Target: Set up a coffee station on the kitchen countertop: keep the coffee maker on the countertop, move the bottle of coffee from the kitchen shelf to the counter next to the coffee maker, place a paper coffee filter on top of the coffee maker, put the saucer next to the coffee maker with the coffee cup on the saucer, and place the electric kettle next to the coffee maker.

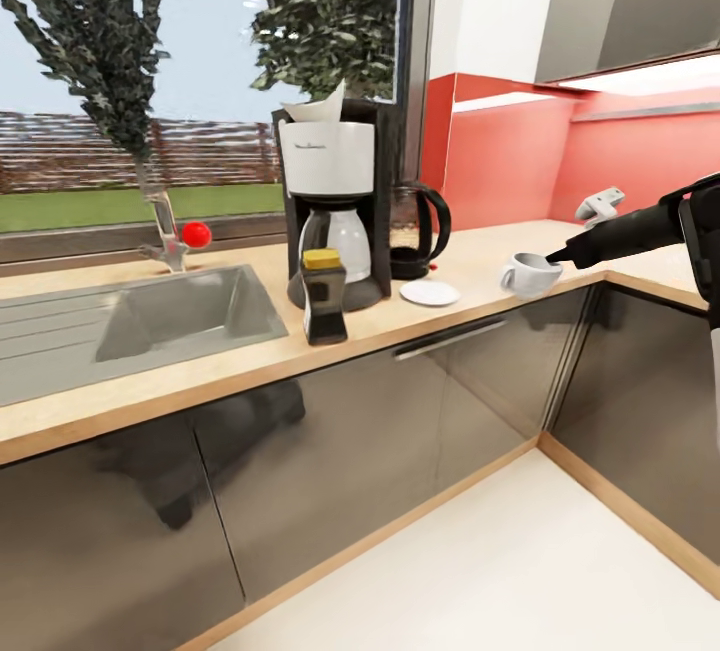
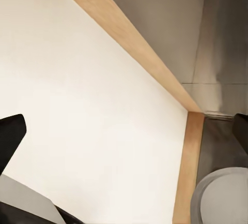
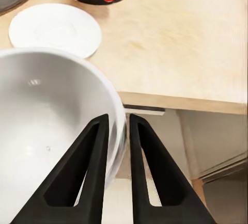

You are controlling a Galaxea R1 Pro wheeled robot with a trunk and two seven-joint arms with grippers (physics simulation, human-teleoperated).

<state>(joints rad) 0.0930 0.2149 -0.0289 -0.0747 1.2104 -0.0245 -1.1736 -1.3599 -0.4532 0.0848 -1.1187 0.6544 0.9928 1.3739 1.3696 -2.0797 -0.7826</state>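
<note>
— Where are we holding the cup (image 1: 529, 274)?

— Our right gripper (image 3: 118, 126) is pinching its rim, one finger (image 3: 82, 172) inside the bowl and one outside, jaws narrow. The cup is hanging mostly in front of the countertop's front edge, over the floor, just beside the saucer (image 1: 430, 292) and not on it.

— And the rest?

— The saucer is lying in front of the kettle (image 1: 418, 229), next to the coffee maker (image 1: 334, 211), which is carrying the filter (image 1: 318, 108). The bottle (image 1: 323, 296) is standing before it, by the sink (image 1: 150, 316). Our left gripper is open and empty.

Bare countertop (image 1: 480, 276) between saucer (image 1: 430, 292) and coffee cup (image 1: 528, 274); electric kettle (image 1: 418, 231) crowds behind.
</note>
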